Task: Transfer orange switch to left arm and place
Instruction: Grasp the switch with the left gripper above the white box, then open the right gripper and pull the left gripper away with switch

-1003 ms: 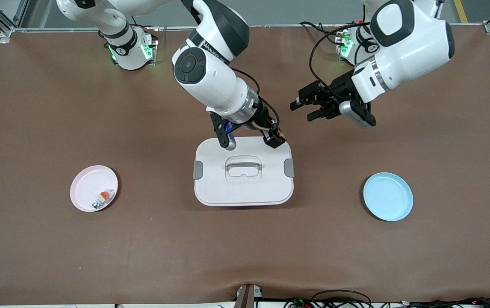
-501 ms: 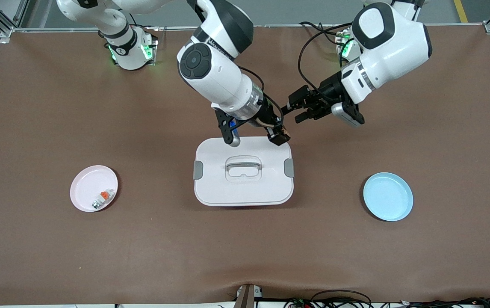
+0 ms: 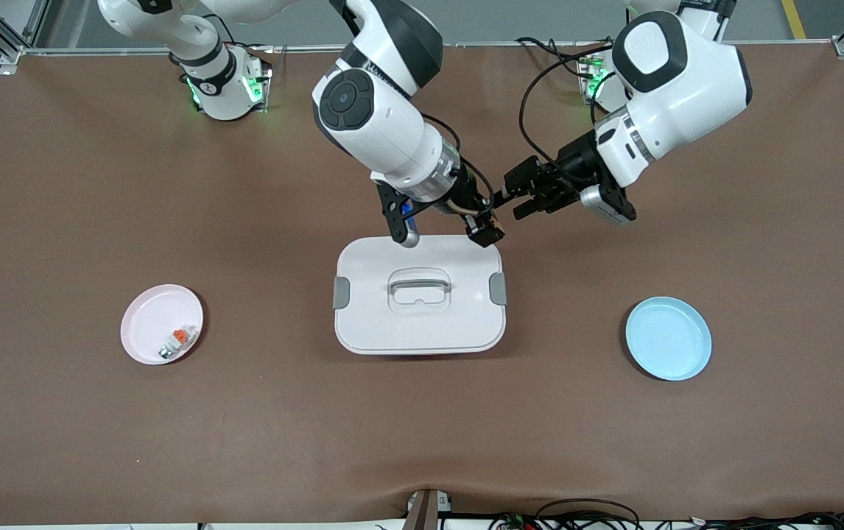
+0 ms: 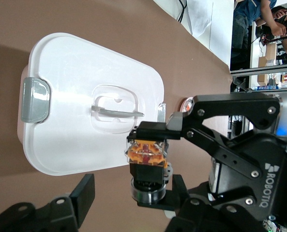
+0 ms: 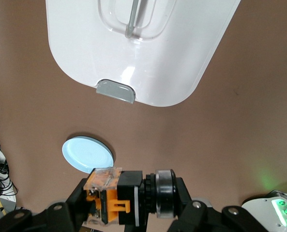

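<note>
The orange switch (image 5: 119,198), a black block with an orange clip and a silver ring, is clamped in my right gripper (image 5: 126,200). In the front view this right gripper (image 3: 484,230) hangs over the edge of the white box (image 3: 419,316) that lies toward the arm bases. My left gripper (image 3: 514,197) is open and close beside it. In the left wrist view the switch (image 4: 147,162) has its ring end between the left gripper's (image 4: 131,200) spread fingers (image 4: 83,198), close to one of them. The box also shows in the left wrist view (image 4: 75,96) and in the right wrist view (image 5: 148,63).
A pale blue plate (image 3: 669,338) lies toward the left arm's end and also shows in the right wrist view (image 5: 87,154). A pink plate (image 3: 143,324) toward the right arm's end holds a white piece with an orange top (image 3: 181,336) and a small grey piece (image 3: 165,352).
My left gripper has moved in toward my right gripper. The right gripper has shifted slightly toward the left arm with the switch. The gap between them has closed.
</note>
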`<state>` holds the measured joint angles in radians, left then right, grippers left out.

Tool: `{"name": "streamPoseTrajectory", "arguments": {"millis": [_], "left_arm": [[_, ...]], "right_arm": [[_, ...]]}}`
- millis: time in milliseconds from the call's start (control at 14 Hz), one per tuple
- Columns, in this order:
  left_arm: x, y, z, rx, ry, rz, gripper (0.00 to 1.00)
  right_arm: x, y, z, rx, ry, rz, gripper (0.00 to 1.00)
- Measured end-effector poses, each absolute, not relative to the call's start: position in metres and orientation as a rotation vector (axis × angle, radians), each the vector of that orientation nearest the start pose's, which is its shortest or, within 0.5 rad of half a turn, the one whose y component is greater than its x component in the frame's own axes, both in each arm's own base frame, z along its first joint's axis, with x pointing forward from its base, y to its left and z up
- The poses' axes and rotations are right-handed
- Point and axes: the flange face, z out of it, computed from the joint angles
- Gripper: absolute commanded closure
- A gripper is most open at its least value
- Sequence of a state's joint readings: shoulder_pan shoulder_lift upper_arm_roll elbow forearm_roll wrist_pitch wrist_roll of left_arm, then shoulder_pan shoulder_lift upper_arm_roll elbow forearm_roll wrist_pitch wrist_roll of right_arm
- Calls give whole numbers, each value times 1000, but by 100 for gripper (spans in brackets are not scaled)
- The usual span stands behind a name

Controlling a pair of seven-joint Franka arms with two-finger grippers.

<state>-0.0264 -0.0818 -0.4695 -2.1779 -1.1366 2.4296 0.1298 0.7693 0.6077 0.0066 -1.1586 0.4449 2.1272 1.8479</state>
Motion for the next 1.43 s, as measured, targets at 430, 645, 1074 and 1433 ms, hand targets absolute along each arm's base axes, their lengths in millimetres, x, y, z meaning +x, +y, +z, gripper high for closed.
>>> {"name": "streamPoseTrajectory", "arguments": {"millis": [430,645,1074,1433], "left_arm": [[498,-276,447,2248,181,134,39],[501,-281,444,2242,179,123,59],[502,-282,441,2239,194,108,100],[503,-282,443,2236,193,113,100]], "right_arm": [[532,550,486,-2125,1581,431,100],[532,552,480,-2124,1593,434,100],[534,553,478,-2114,1604,430,100],[535,553,480,-2107,1606,426,63]]}}
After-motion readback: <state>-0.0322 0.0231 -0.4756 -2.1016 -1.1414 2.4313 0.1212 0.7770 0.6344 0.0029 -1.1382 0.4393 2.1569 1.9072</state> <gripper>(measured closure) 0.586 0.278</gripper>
